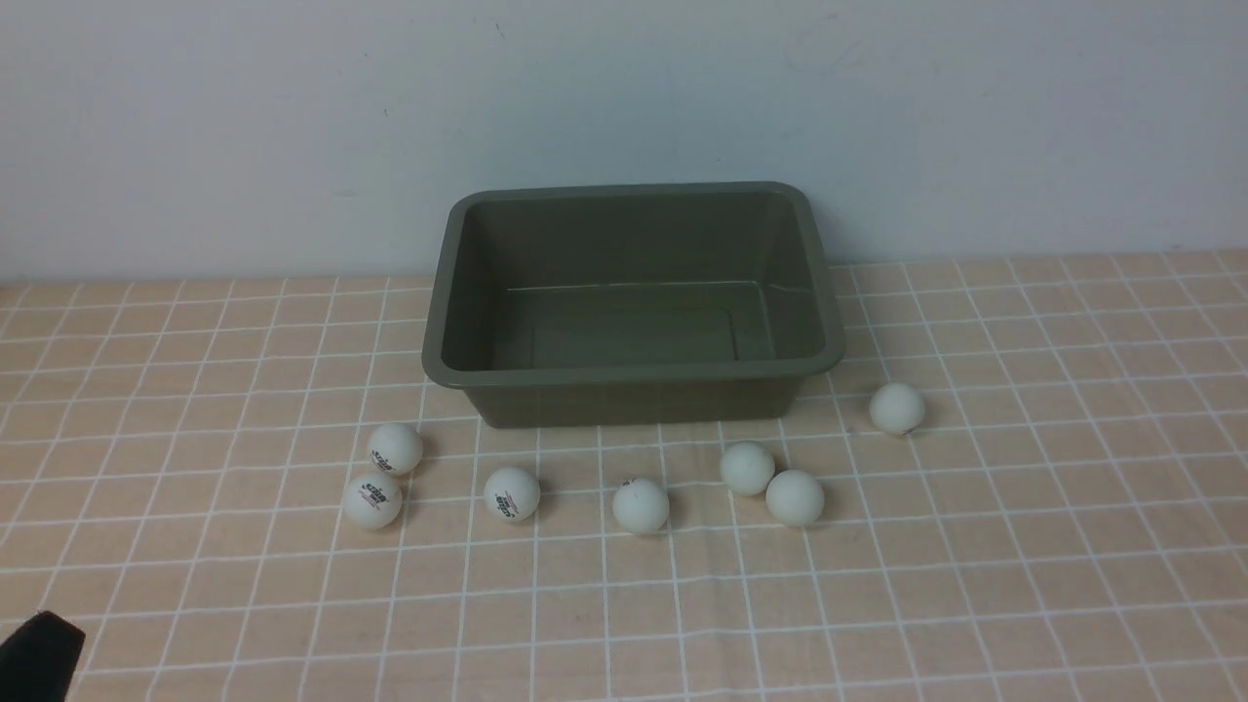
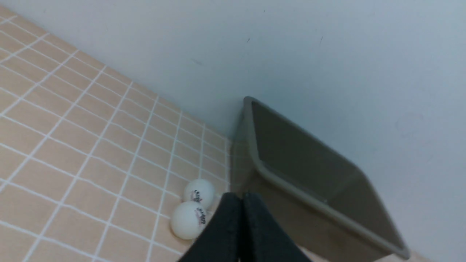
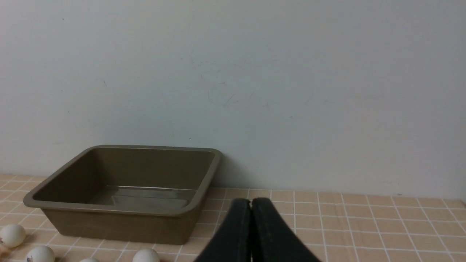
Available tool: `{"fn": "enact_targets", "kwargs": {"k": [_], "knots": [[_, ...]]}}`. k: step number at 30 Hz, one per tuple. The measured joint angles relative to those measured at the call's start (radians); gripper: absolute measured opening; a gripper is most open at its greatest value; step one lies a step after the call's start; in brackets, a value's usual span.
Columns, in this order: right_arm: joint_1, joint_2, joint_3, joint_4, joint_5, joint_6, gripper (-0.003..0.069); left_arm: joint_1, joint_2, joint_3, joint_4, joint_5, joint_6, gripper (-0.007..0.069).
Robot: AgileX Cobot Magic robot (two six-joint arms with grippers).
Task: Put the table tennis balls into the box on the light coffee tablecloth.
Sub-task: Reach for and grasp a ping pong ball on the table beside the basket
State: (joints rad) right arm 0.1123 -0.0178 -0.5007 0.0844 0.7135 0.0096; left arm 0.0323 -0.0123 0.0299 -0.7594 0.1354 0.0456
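Several white table tennis balls (image 1: 641, 506) lie in a loose row on the light coffee tablecloth (image 1: 1024, 565), just in front of the olive-green box (image 1: 624, 375). The box holds nothing. One ball (image 1: 896, 408) sits apart near the box's front right corner. A dark tip of my left gripper (image 1: 39, 658) shows at the front left edge, far from the balls. In the left wrist view the left gripper (image 2: 242, 196) is shut and empty, with two logo balls (image 2: 188, 219) and the box (image 2: 291, 189) beyond it. The right gripper (image 3: 251, 201) is shut and empty, with the box (image 3: 120, 210) ahead of it.
A pale wall (image 1: 624, 97) rises directly behind the box. The checked cloth stretches wide to the left and right of the ball row and toward the front edge.
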Motion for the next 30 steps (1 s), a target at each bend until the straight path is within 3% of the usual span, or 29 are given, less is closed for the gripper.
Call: {"fn": "enact_targets", "kwargs": {"k": [4,10,14,21,26,30], "knots": [[0.0,0.0,0.0,0.0,0.0,0.0,-0.0014,0.0,0.0,0.0,-0.146,-0.019,0.0,-0.0069],[0.0,0.0,0.0,0.0,0.001,0.0,-0.0014,0.0,0.0,0.0,-0.248,-0.033,0.001,-0.0069],[0.0,0.0,0.0,0.0,0.012,0.0,-0.0014,0.0,0.0,0.0,-0.274,-0.03,0.004,-0.0069],[0.0,0.0,0.0,0.0,0.028,-0.001,-0.0014,0.0,0.0,-0.004,-0.283,0.006,0.108,-0.0069],[0.0,0.0,0.0,0.018,0.063,-0.073,-0.0014,0.0,0.0,-0.143,-0.267,0.185,0.396,-0.0069],[0.0,0.026,0.0,0.087,0.09,-0.211,-0.0014,0.0,0.02,-0.299,-0.248,0.345,0.606,-0.0069]]}}
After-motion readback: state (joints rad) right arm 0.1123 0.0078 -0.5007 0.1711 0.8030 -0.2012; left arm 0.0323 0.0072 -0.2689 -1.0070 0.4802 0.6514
